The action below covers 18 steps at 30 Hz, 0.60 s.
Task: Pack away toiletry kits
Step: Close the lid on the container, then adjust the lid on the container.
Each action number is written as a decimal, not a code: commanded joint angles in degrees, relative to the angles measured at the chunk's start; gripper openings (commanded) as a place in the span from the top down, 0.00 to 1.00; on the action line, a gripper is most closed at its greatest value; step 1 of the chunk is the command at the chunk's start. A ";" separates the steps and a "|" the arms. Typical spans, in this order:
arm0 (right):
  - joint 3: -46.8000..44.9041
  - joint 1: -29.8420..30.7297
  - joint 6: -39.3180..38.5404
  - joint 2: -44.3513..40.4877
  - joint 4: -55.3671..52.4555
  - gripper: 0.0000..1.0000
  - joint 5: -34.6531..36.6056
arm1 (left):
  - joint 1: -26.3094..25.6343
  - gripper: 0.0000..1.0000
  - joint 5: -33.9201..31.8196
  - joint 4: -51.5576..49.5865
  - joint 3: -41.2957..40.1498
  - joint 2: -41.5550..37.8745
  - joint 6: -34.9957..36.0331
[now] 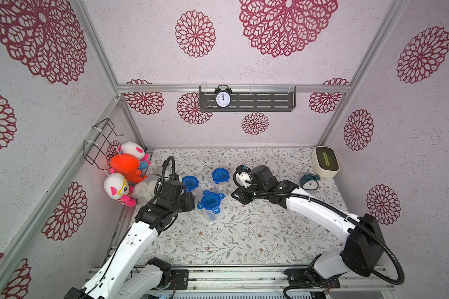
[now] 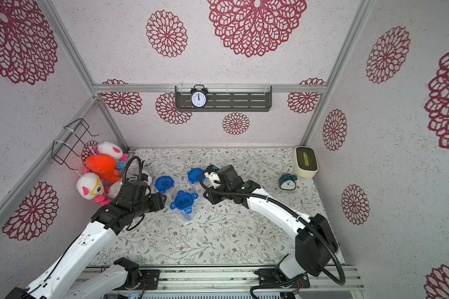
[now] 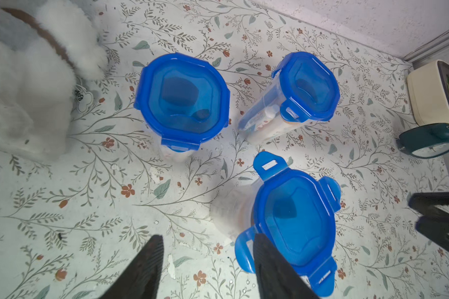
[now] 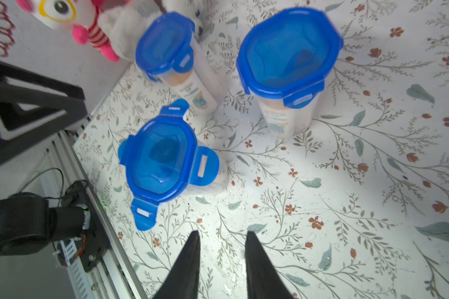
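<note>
— Black fingers of the left gripper: what do they hold?
— Nothing. They stand spread, and one finger crosses a lid tab of the nearest cup; whether it touches cannot be told. The right gripper hangs over bare table, its gap narrow and empty.
— And beneath them?
— A table printed with leaves and small flowers, inside pale walls with red medallions.
— The cups?
— Three clear ones stand upright, close together between the arms. The nearest has its blue tabs flipped out. The left rear cup and the right rear cup have theirs folded down. Each rear cup shows a white bottle with an orange cap; the nearest cup's contents cannot be made out.
</note>
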 commanded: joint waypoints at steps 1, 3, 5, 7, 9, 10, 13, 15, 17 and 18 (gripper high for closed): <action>4.13 -0.05 -7.77 1.44 -8.50 0.74 -0.25 | 0.31 0.41 4.00 2.84 0.76 0.25 1.88; 5.42 -0.05 -8.62 2.72 -9.35 0.75 -0.75 | 0.33 0.40 4.93 3.92 0.74 0.91 1.75; 6.82 -0.05 -8.91 4.26 -10.06 0.78 -0.74 | 0.29 0.40 4.44 3.64 1.13 2.04 1.60; 8.03 -0.07 -8.32 5.75 -9.70 0.81 -0.75 | 0.38 0.40 3.53 3.03 1.52 3.16 1.44; 9.05 -0.05 -7.30 7.08 -8.88 0.84 -0.85 | 0.40 0.40 3.16 3.04 1.45 3.48 1.57; 9.62 -0.09 -6.78 7.69 -8.59 0.86 -0.68 | 0.40 0.41 3.07 3.33 1.31 3.49 1.57; 11.29 -0.05 -5.20 9.94 -7.96 0.90 -0.30 | 0.40 0.40 3.20 4.18 0.96 3.02 1.87; 12.15 -0.05 -4.33 11.20 -7.40 0.91 0.05 | 0.39 0.40 3.00 4.36 0.83 2.74 2.26; 13.13 -0.05 -3.82 12.43 -7.30 0.93 0.05 | 0.43 0.40 2.94 4.37 0.75 2.71 2.65; 13.61 -0.05 -3.57 13.09 -7.11 0.94 0.06 | 0.46 0.40 2.91 4.46 0.73 2.69 2.83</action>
